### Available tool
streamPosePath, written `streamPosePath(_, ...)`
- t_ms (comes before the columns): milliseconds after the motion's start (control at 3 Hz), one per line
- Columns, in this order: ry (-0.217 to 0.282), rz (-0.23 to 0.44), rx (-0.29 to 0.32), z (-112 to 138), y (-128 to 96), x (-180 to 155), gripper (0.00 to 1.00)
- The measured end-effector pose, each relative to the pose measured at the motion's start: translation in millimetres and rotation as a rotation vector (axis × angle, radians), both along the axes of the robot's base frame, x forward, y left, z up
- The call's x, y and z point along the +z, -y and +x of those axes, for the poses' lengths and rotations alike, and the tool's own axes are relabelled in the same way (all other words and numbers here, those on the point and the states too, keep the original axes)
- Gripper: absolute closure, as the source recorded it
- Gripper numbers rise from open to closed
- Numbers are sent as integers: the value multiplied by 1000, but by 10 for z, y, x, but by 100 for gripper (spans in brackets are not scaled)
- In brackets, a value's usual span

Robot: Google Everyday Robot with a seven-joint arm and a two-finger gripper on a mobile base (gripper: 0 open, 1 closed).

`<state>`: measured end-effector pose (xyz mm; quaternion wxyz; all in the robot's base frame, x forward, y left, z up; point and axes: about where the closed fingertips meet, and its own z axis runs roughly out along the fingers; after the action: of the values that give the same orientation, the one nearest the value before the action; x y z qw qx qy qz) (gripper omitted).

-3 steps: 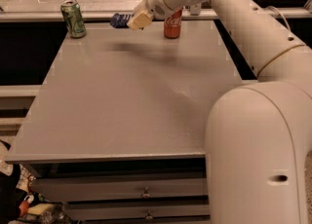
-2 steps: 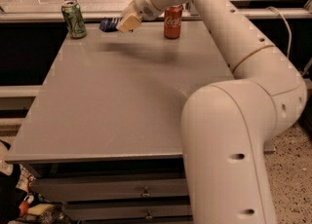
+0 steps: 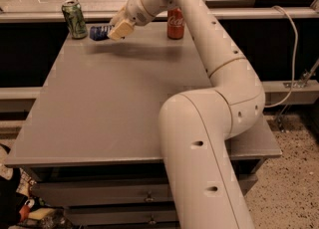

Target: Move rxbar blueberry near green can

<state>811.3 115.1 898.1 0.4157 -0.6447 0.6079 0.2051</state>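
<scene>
Since a second ago, our gripper (image 3: 115, 31) has carried the snack bar (image 3: 97, 33) leftward along the back of the table (image 3: 109, 103), from near the red can (image 3: 175, 23) to just beside the green can (image 3: 75, 19).

At the far left corner, the green can stands upright with its silver top up; we cannot tell what is inside. Just to its right is the dark blue snack bar, close to the can but not touching it, and low over the tabletop. It does not rest on the surface. The gripper's pale fingers (image 3: 122, 28) are closed on the bar's right end, so the bar sticks out from them toward the green can.

Further right, well apart from the bar, the red can stands upright at the back edge, partly behind our arm (image 3: 219, 63). The arm rises from the lower right, bends at a thick elbow over the table's right side, then reaches up and back to the left, with the wrist angled down toward the bar. Under the tabletop, the drawers (image 3: 109, 193) are closed.
</scene>
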Motion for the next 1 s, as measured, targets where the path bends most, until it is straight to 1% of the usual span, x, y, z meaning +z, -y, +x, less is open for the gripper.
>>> streamPosePath(333,0,-2,-5,12,-15,-4,69)
streamPosePath(667,-4,-2,-1,13,-43,-30,44)
streamPosePath(1000,-10,-4,4,12,-90,-73,13)
